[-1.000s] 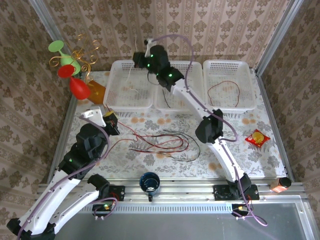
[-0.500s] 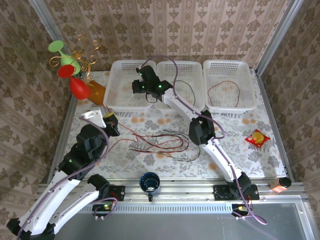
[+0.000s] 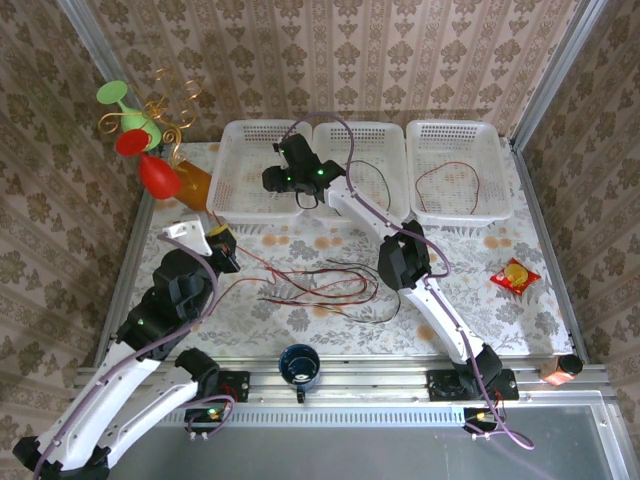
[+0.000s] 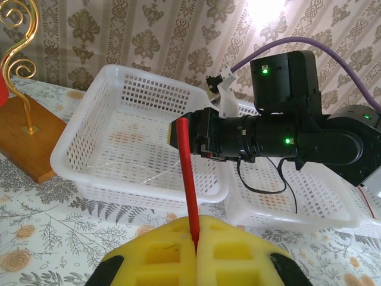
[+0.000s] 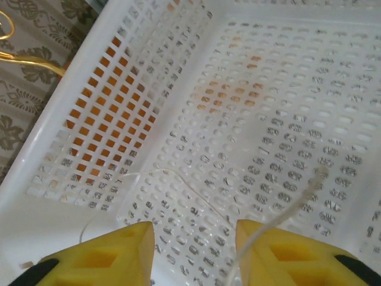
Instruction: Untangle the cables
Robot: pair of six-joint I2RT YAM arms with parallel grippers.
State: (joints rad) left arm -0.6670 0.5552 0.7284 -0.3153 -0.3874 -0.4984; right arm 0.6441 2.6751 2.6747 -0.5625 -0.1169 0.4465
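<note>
Left tool: yellow foam pads pinched shut on a thin red cable, which rises straight from them. Right tool: pads apart, gripping nothing, low over the left perforated white plastic basket, where a hair-thin white wire curls. Other red and black cables lie looped on the floral table.

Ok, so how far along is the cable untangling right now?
Done: a red cable in the right basket, a black cable in the middle basket. In hand: the right fingers stand open over the left basket, a white cable on its floor; the left fingers pinch a second red cable. Left: the tangle on the table.
</note>
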